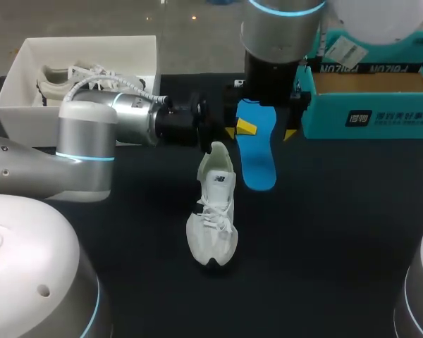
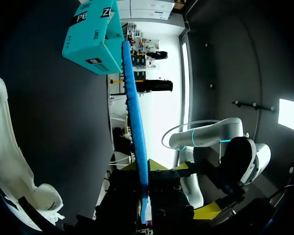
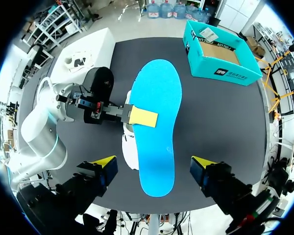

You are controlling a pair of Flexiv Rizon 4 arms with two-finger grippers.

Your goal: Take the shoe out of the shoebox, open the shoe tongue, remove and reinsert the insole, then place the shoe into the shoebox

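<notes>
Right wrist view: the flat, smooth blue insole hangs between the right gripper's widely spread fingers, touching neither. The left gripper pinches its edge, one yellow pad on top. Under the insole stands the white laced shoe. The open teal cardboard shoebox sits beyond the right gripper.

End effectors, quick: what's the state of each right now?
Left end effector: closed on the insole.
Right end effector: open, holding nothing.
</notes>
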